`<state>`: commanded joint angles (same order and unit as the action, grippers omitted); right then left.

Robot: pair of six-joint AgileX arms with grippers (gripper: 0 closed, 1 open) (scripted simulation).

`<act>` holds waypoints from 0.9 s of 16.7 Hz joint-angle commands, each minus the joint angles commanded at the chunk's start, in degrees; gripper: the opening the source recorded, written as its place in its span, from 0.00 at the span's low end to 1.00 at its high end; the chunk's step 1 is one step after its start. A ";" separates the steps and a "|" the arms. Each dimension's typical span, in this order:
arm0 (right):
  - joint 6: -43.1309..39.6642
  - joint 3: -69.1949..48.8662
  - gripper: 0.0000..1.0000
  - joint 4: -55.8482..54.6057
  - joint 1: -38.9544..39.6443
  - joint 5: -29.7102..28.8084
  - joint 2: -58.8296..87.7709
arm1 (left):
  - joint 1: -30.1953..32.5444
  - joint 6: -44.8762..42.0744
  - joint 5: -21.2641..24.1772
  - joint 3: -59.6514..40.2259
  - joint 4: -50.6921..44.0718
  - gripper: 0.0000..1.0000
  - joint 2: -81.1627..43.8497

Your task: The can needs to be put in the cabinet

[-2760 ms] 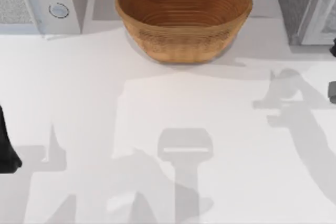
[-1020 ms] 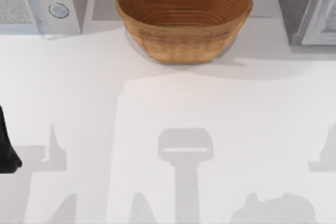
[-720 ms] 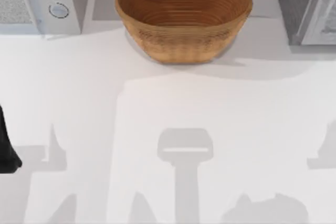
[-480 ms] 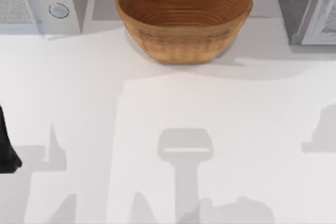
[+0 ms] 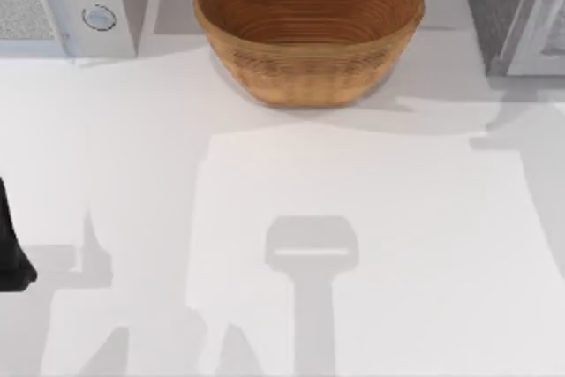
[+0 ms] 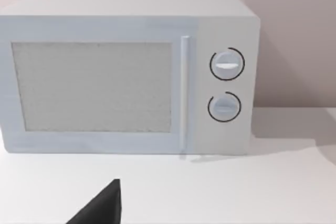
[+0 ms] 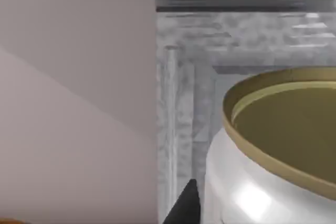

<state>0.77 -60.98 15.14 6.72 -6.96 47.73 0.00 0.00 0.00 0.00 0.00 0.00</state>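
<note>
The can [image 7: 273, 166], a small silver-white drink can with a dull gold round top, sits close in front of the right wrist camera, cut off by the frame so that its side markings and lower body cannot be seen.

In the top view, a woven brown oval basket [image 5: 309, 28] stands at the far middle of the white table [image 5: 353, 218]. A pale grey microwave with two round dials [image 5: 66, 2] is at the far left, and the grey cabinet [image 5: 512, 11] at the far right, both cut by the frame edge. A black part of the left arm [image 5: 11, 245] pokes in at the left edge, parked well away from the basket; the rest of its gripper is out of frame there.

In the left wrist view, the microwave [image 6: 128, 74] faces the camera across bare table, and one dark fingertip [image 6: 102, 205] of the left gripper juts in at the frame's edge. Whether that gripper is wide or narrow cannot be told.

In the right wrist view, the can is just beside a dark fingertip [image 7: 184, 205] of the right gripper. The grey mottled cabinet frame [image 7: 178, 108] rises behind them, beyond the can, next to a pinkish wall [image 7: 73, 103]. Contact between finger and can is hidden, so I cannot tell if the can is gripped.
</note>
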 joint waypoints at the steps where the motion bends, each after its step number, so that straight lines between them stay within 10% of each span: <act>1: 0.04 -5.61 0.00 1.29 0.52 -0.63 4.06 | 0.00 0.00 0.00 0.00 0.00 1.00 0.00; 8: 0.17 -34.76 0.00 7.91 3.40 -3.73 25.11 | 0.00 0.00 0.00 0.00 0.00 1.00 0.00; 15: 0.17 -39.04 0.00 8.94 3.90 -4.19 28.42 | 0.00 0.00 0.00 0.00 0.00 1.00 0.00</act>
<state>0.94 -100.02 24.08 10.62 -11.15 76.15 0.00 0.00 0.00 0.00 0.00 0.00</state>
